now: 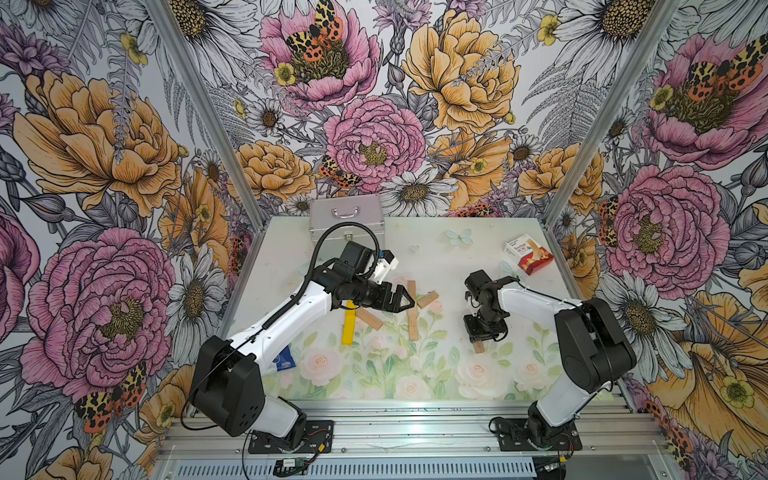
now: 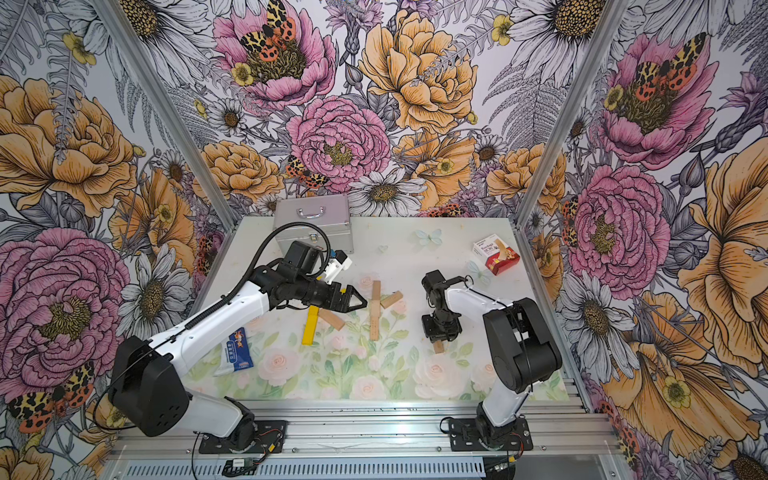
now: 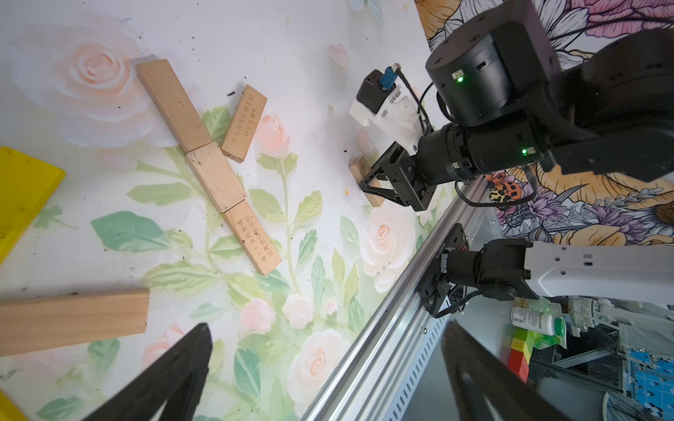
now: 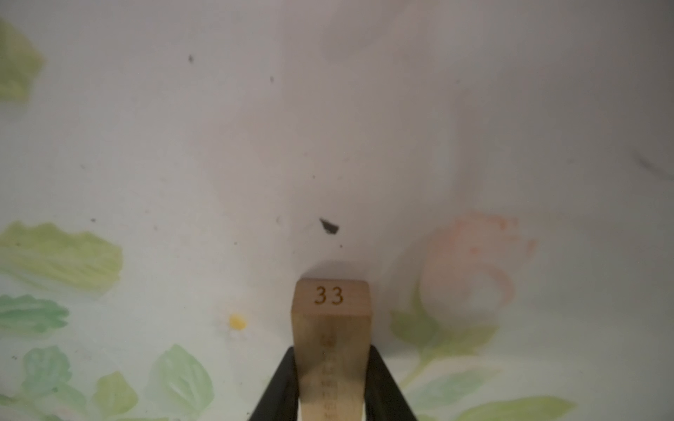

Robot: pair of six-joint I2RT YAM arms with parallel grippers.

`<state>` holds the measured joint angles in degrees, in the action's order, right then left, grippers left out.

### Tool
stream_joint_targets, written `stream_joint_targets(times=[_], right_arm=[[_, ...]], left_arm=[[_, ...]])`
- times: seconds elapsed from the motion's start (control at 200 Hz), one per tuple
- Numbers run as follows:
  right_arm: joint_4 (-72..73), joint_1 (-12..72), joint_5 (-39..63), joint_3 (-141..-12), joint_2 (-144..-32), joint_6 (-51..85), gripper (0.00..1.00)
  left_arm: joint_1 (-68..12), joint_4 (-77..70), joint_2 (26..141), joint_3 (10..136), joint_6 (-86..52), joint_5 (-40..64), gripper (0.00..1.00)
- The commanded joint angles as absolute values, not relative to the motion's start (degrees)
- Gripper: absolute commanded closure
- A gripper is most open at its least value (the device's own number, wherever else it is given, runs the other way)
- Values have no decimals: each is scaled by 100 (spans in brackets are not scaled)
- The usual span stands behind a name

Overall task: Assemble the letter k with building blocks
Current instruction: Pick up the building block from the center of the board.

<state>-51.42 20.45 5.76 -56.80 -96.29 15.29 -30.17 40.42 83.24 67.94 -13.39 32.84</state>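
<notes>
By my judgement, the work on the letter k is past the half but not finished. Just ahead of the left end effector, whose fingers stand wide apart and hold nothing, lies the pale-wood K. Its stem is made of three pale building blocks laid end to end in one straight line, and one slanted arm touches the stem near a joint. The second slanted arm of this figure is not there. Partly under the same end effector lies a yellow bar, and a pale slanted block touches its side. The robot arm covers the far part of this figure, so I cannot tell if it is complete. The right end effector is well apart from both figures and points down at the surface. Its fingers are narrow and closed on the two long sides of a pale block marked 33. I cannot tell whether this block is lifted or rests on the surface. I judge that it is meant as the missing lower arm. What is left is then to carry it to the pale stem and lay it slanted against the middle.
</notes>
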Motion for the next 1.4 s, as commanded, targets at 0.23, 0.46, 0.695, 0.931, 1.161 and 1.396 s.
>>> stream_joint_targets(times=[0.23, 0.46, 0.695, 0.931, 1.161, 1.396], right_arm=[[-5063, 2094, 567, -5888, -9525, 1411, 72], [-5063, 2093, 581, -5907, -9549, 1400, 73], [-5063, 2109, 642, -5935, -9583, 1398, 73], [-5063, 2310, 536, -6133, -9547, 1269, 75], [-5055, 2607, 271, -6329, -9484, 961, 76], [-4993, 2751, 271, -6595, -9567, 698, 76]], left_arm=[[-2944, 3951, 8340, 6874, -1252, 3415, 1], [-2941, 3954, 8428, 6916, -1257, 3420, 1], [-2943, 3955, 8393, 6884, -1251, 3402, 1], [-2944, 3954, 8454, 7000, -1248, 3276, 1], [-2790, 3946, 8571, 6997, -1197, 3725, 1], [-2354, 3946, 8745, 6835, -1347, 4081, 1]])
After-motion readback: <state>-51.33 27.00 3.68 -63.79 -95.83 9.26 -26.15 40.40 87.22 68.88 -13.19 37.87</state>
